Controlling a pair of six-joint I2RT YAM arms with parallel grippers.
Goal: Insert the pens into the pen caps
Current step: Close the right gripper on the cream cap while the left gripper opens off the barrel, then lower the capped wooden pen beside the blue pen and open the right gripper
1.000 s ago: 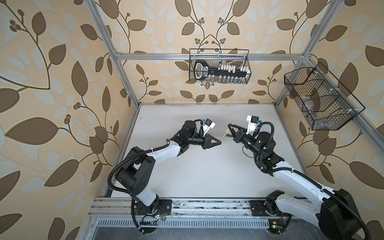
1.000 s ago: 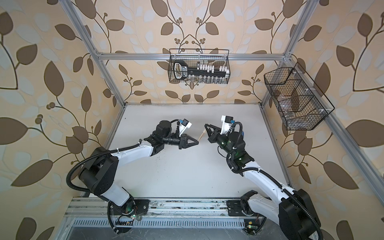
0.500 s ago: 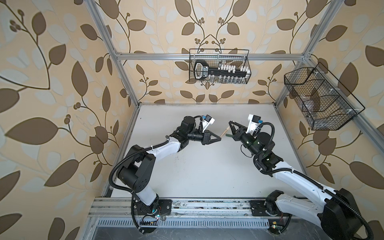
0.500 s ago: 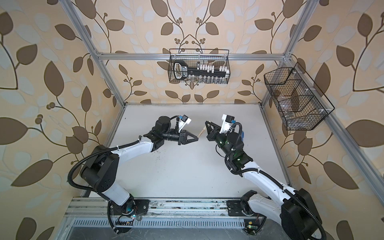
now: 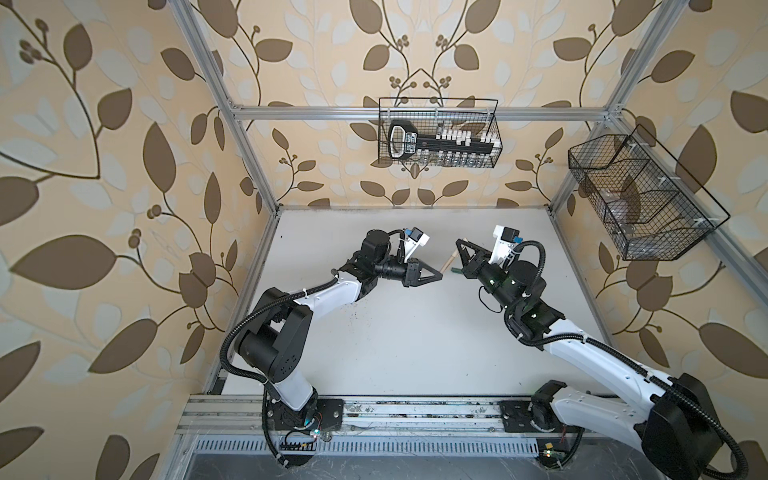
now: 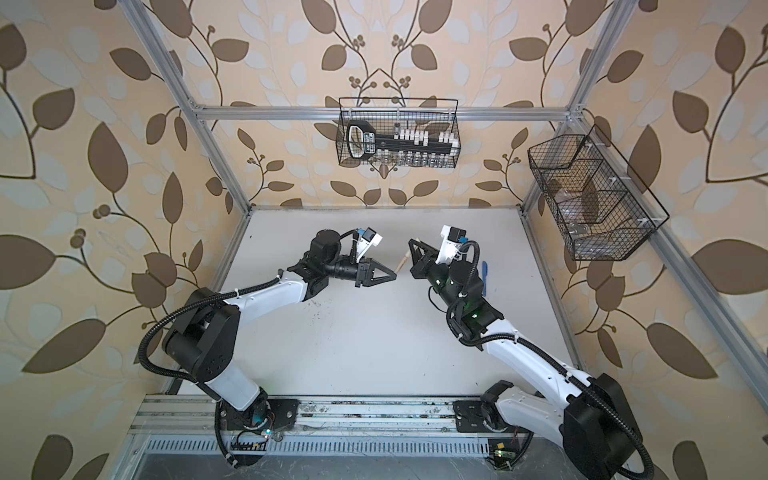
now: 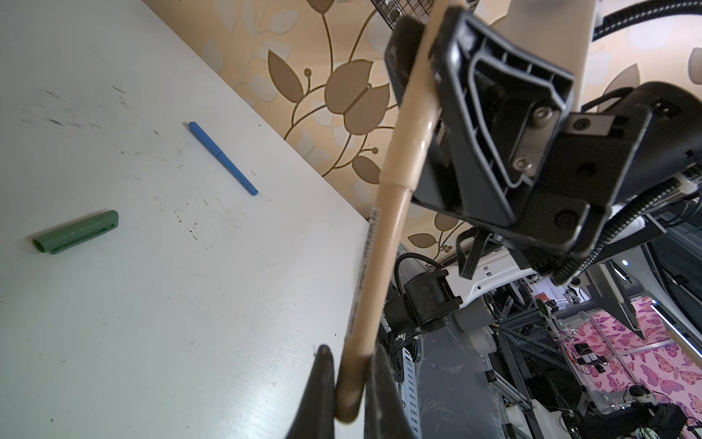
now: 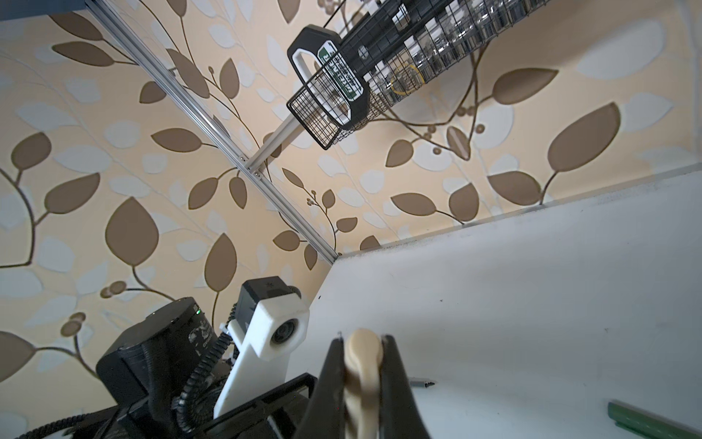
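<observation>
Bridging left pincer (image 7: 351, 355), right pincer (image 8: 362, 342): pen (image 7: 383, 243)

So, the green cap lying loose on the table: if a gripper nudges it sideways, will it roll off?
Probably not far: the green cap has what looks like a clip along its side, which should check a roll. It is short and seemingly hollow plastic, so likely light and apt to skid or spin on the smooth table.
</observation>
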